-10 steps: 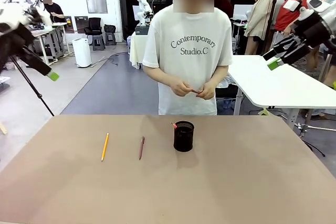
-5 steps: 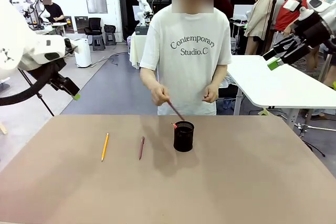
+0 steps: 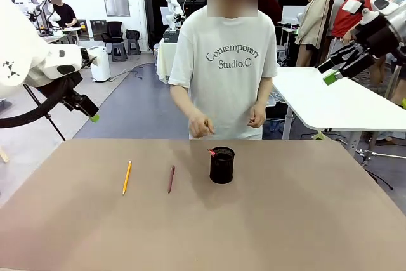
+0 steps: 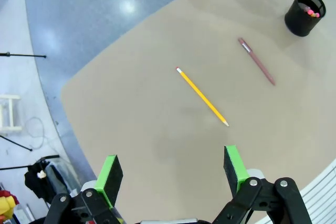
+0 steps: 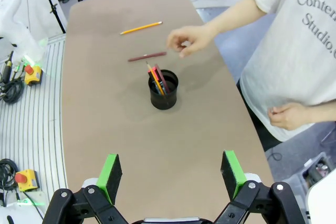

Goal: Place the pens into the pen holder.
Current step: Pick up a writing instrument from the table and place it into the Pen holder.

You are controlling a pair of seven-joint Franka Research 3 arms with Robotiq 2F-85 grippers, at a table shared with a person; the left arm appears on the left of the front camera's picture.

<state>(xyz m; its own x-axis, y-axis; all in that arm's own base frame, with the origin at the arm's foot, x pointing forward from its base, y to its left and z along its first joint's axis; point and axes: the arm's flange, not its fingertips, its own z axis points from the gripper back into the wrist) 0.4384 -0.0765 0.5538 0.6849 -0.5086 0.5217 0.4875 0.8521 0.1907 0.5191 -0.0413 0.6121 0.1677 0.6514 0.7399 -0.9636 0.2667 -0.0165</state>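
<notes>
The person's hand point(image 3: 202, 126) drew back from the pen holder point(image 3: 222, 165). The left end effector point(image 4: 171, 161) and right end effector point(image 5: 171, 163) stand wide open, empty. The left should straddle the yellow pen point(image 4: 202, 96) crosswise, far from the holder.

Table point(image 3: 298, 220): pencil point(image 3: 127, 178) at my left; pen point(image 3: 170, 179) right of it, apart, both lying lengthwise toward far edge; pen holder point(image 3: 222, 165) right of pen, nearer far edge, sticks point(image 5: 157, 80) standing in it; person's hand point(image 3: 200, 126) behind holder, over far edge; my left gripper point(image 3: 92, 115) off table's left; my right gripper point(image 3: 330, 75) high, beyond right side.
</notes>
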